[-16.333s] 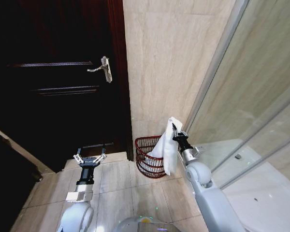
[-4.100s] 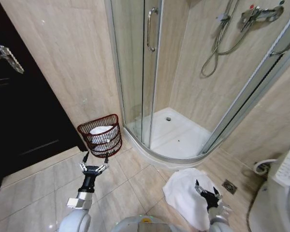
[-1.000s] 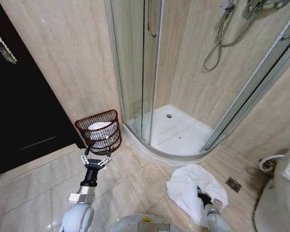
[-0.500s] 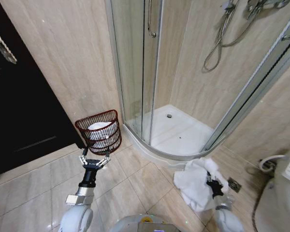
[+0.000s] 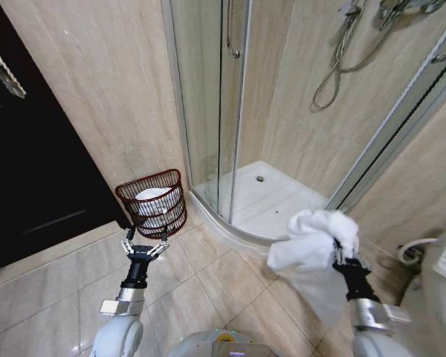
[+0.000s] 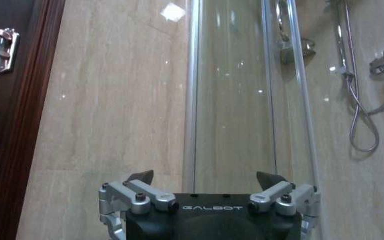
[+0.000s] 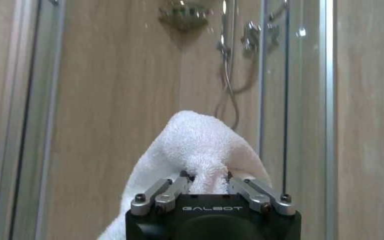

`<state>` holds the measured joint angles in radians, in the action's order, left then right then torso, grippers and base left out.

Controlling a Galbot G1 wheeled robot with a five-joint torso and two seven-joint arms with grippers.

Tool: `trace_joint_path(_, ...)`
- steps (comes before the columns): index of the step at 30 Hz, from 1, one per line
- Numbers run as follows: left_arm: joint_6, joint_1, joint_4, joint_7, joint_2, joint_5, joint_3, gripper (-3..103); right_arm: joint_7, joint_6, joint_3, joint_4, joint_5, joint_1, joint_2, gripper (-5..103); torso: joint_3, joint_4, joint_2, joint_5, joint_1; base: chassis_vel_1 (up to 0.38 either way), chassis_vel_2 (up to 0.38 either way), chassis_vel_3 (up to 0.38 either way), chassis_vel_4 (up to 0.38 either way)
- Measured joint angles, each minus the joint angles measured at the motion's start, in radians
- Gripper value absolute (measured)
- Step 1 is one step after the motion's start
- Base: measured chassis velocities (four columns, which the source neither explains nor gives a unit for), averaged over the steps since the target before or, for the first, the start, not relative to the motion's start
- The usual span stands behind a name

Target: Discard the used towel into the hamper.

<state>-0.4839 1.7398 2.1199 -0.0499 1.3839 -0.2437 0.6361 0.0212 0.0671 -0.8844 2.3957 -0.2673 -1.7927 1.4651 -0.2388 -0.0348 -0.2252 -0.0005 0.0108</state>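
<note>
A: Right fingers (image 7: 172,189)?

B: Pinched on a fold of the white towel (image 5: 312,236). The right gripper (image 5: 340,258) holds it up in the air, in front of the shower enclosure (image 5: 230,111); cloth bunches above the pinch and hangs loose below, none touching the floor tiles (image 5: 208,282).

A: Left side?

B: Left gripper (image 5: 144,245) spread wide, nothing between the fingers. It hangs low over the tiles, just this side of the hamper (image 5: 154,202).

A: Hamper itself?

B: Reddish-brown wire basket, flat back to the beige wall (image 5: 104,89), between the dark door (image 5: 30,171) and the shower's curved curb. White cloth (image 5: 154,199) already lies inside.

A: Progress?

B: 1 towel looks binned. This 1 is picked up, no more. It sits well apart from the hamper, off to the robot's right. By my reading, the carry across and the drop are both left.
</note>
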Motion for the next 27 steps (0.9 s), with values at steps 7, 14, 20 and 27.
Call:
trace_joint_path(7,0.0,-0.001,0.002,0.0,-0.011,-0.022,0.007,100,-0.034,-0.037,0.073,0.042,0.097,0.03,0.007,19,0.0,0.0,0.0,0.0006,0.0,0.0,0.0,0.0,0.0)
trace_joint_path(14,0.004,-0.001,0.0,-0.004,-0.015,-0.024,0.011,100,-0.057,-0.075,0.177,0.063,0.179,0.055,0.01,19,0.0,0.0,0.0,0.0004,0.0,0.0,0.0,0.0,0.0)
trace_joint_path(20,0.007,-0.004,-0.011,-0.01,-0.02,-0.022,0.018,100,-0.066,-0.095,0.231,0.069,0.212,0.074,0.0,19,0.0,0.0001,0.0,0.0004,0.0,0.0,0.0,0.0,0.0)
trace_joint_path(27,0.008,-0.009,-0.02,-0.017,-0.023,-0.021,0.021,100,-0.067,-0.107,0.271,0.06,0.235,0.086,-0.009,19,0.0,0.0001,0.0,0.0004,0.0,0.044,0.034,0.01,-0.002)
